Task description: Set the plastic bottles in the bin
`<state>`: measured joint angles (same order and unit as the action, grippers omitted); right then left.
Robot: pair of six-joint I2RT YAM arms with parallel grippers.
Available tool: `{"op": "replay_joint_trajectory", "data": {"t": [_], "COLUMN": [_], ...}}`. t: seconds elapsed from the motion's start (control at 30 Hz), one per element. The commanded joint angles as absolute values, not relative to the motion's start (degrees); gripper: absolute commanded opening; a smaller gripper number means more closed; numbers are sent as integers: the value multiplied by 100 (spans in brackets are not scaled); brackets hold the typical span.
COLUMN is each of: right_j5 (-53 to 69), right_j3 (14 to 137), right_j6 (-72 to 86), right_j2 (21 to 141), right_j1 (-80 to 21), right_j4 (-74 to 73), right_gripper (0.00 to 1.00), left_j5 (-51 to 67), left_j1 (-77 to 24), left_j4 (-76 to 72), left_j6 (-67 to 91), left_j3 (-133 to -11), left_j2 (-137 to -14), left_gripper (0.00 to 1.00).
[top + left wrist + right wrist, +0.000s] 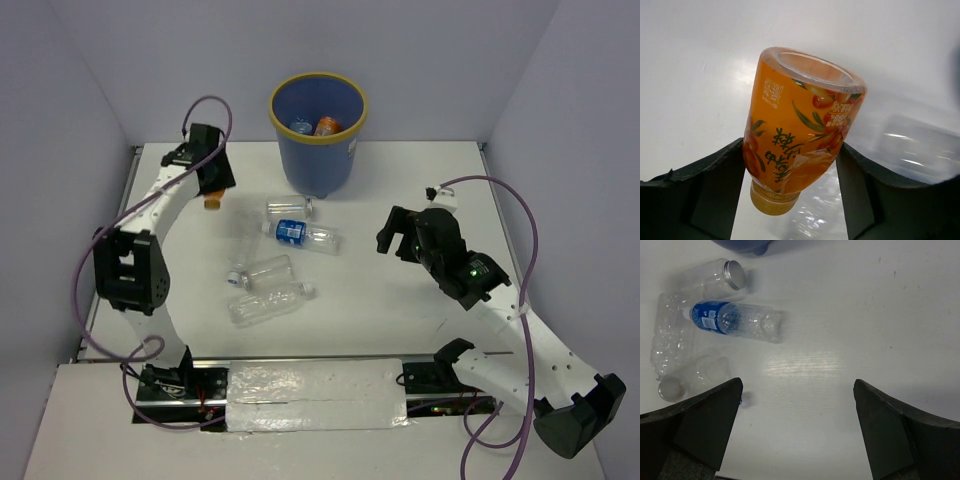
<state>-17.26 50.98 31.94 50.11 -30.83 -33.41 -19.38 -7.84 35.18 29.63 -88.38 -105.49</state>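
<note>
Pinching the orange bottle (800, 120), the left gripper (792, 172) should lift it well above the bin (320, 162) at two o'clock, while the right gripper (797, 425) waits, jaws spread.

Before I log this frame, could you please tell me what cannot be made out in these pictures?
- Top view: bin wall hides how many bottles lie below the two showing.
- Top view: left gripper covers nearly all of its orange bottle.
- Right wrist view: the top edge cuts off the bin.
- Clear bottles overlap; count uncertain.
</note>
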Motion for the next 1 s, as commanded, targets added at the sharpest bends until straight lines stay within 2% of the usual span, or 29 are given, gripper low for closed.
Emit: {"op": "replay_joint_trajectory", "data": {"t": [0.0, 0.1, 0.2, 0.6, 0.67, 0.73, 0.83, 0.97], "right_j5": [-1740, -1784, -1793, -1696, -1705, -1688, -1635, -1617], "right_j3": [5124, 5177, 5177, 5388, 5309, 5203, 5168, 5133], "right_j6": [3234, 3252, 3261, 3498, 3533, 3586, 3612, 3621], "right_j2": [5018, 4992, 4922, 4290, 4158, 4122, 4148, 4175], "right_j1": [-3085, -3076, -3085, -3094, -3094, -3094, -3094, -3094], "right_j4": [-3129, -3173, -3217, -4078, -4122, -4175, -4210, -4078], "right_gripper": [100, 100, 100, 100, 100, 100, 100, 100], "left_j5": [-1328, -994, -687, 668, 651, 467, 527, 238], "left_j1": [-1247, -1625, -1828, -2065, -2074, -2066, -2083, -2197], "left_j4": [2980, 2857, 2717, 669, 370, 369, 712, 764], "left_j6": [2383, 2276, 2303, 3269, 3419, 3419, 3332, 2954], "left_j3": [-9807, -10790, -12176, -13939, -13957, -14114, -14362, -13380], "left_j2": [-9406, -9526, -9999, -12058, -12364, -12585, -12736, -11510], "left_gripper": [59, 61, 57, 63, 77, 99, 99, 99]}}
